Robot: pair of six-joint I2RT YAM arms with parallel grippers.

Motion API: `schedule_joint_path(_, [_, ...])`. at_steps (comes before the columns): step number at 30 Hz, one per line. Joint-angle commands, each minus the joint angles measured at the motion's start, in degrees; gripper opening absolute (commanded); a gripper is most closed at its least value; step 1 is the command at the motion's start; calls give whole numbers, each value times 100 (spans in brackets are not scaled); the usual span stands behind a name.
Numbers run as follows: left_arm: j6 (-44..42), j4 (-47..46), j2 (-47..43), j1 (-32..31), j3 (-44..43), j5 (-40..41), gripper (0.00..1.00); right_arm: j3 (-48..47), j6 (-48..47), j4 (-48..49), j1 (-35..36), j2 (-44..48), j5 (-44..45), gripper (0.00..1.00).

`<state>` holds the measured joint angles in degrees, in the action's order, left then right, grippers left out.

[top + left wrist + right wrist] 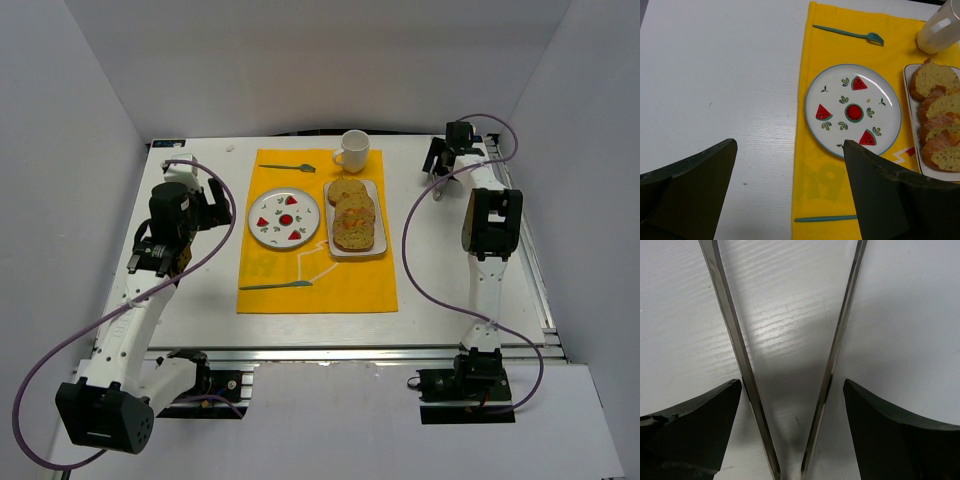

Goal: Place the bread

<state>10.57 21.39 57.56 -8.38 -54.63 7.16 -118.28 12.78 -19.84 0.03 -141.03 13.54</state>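
Plain pale walls [300, 60] close in a white desk [200, 300] on three sides. At the left, the left gripper [789, 144] hangs above bare desk, its jaws spread wide and holding nothing. A yellow placemat [350, 285] lies mid-desk. On it are a teal fork [288, 167], a watermelon-patterned plate [284, 228] and a teal knife [275, 286]. Just right of the plate, the bread [353, 213] sits sliced in an overlapping row on a white tray [356, 254], with a white cup [352, 150] beyond. At the far right, the right gripper [789, 385] is equally wide, with metal tongs [735, 340] running between its fingers; whether it grips them I cannot tell.
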Motion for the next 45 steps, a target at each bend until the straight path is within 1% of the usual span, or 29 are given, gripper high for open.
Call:
schedule_joint_path(1, [-20,41,-96,-14,-21,119,98,-423,304,76,-21,-240,-61,89])
schedule_joint_path(4, [-37,155,-192,-14,-4,172,98,-853,357,-91,-30,-478,-62,89])
schedule_joint_path(8, [-55,243,-298,-14,32,242,98,-1074,401,-214,-56,-645,-97,89])
schedule_joint_path(11, [-81,313,-351,-14,23,260,98,-978,393,-196,-82,-584,-124,86])
schedule_joint_path(17, [-108,445,-517,-14,58,304,98,-645,190,-380,-82,-496,-124,85])
schedule_joint_path(18, [-108,454,-544,-14,84,312,98,-487,182,-372,-82,-461,-124,83])
schedule_joint_path(20, [-116,472,-605,-14,84,313,98,-337,173,-354,-82,-417,-106,75])
schedule_joint_path(21, [-125,480,-623,-14,93,321,98,-223,181,-337,-82,-373,-106,73])
schedule_joint_path(27, [-169,630,-702,-14,58,330,98,-195,76,-319,-74,-355,-255,72])
schedule_joint_path(29, [-152,647,-763,-14,84,330,98,-239,50,-372,-74,-364,-308,66])
schedule_joint_path(30, [-143,647,-781,-14,84,339,98,-257,50,-424,-74,-364,-317,59])
schedule_joint_path(31, [-134,647,-799,-14,93,339,98,-274,50,-451,-74,-338,-326,58])
schedule_joint_path(34, [-90,595,-852,-14,137,339,98,-196,-3,-372,-65,-39,-291,57])
schedule_joint_path(37, [-64,499,-843,-23,128,321,98,-344,-99,-459,-56,365,-291,57])
schedule_joint_path(40, [-55,297,-834,-14,128,286,98,-416,-161,-758,-56,944,-308,57])
schedule_joint_path(41, [-64,235,-825,-14,119,243,98,-311,-161,-785,-56,1372,-326,57])
schedule_joint_path(43, [-81,16,-799,-14,119,199,98,6,-153,-881,-47,1805,-413,57])
schedule_joint_path(44, [-116,-125,-782,-14,119,111,98,94,-109,-1134,-47,2155,-544,57])
schedule_joint_path(45, [-125,-196,-773,-14,119,49,98,121,-82,-1276,-39,2307,-632,57])
